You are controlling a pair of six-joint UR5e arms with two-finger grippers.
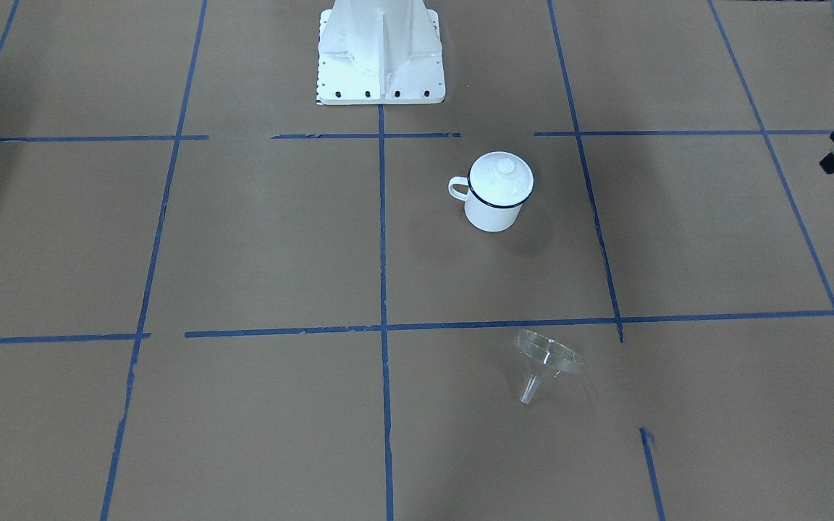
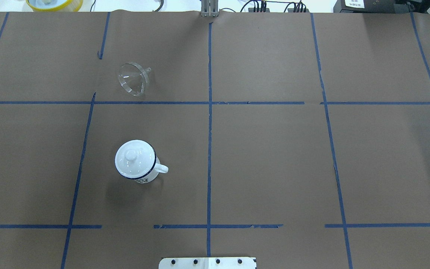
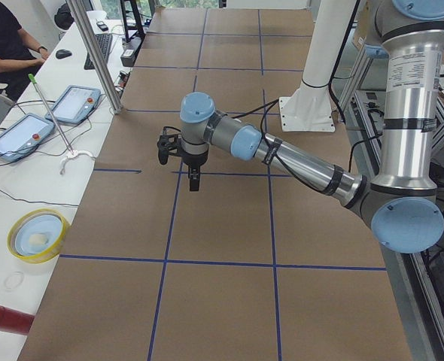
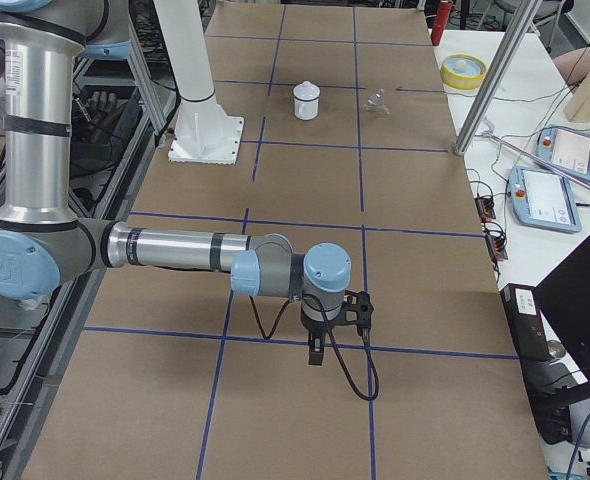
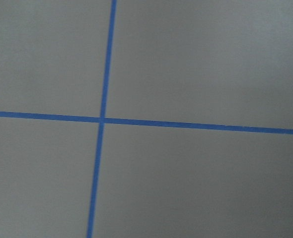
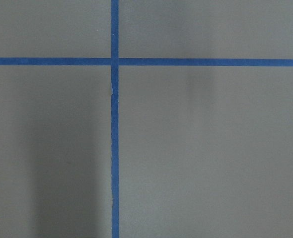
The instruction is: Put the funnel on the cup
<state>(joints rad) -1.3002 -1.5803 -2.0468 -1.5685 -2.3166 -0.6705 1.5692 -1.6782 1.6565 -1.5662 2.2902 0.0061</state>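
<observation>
Nothing is grasped yet: the step in hand is reaching for the cup. The funnel lies on its side on the worktop [image 2: 274, 157], in the robot's left half, beyond the cup [image 1: 491, 214] and well apart from it; its long axis slants, spout away from the robot. A lid [image 1: 502, 177] covers the cup, so this probably must come off first. The left fingers [image 3: 194, 180] and right fingers [image 4: 316, 352] hold nothing; both are fully open.

Nothing legible anywhere. The cup [image 2: 142, 179] carries a dark printed patch low on its wall, too small to read. There's a white label [image 3: 413, 69] on the left arm [image 3: 412, 113], just blurred lines. A white sticker [image 2: 355, 3] on a dark box at the far edge is unreadable too.
</observation>
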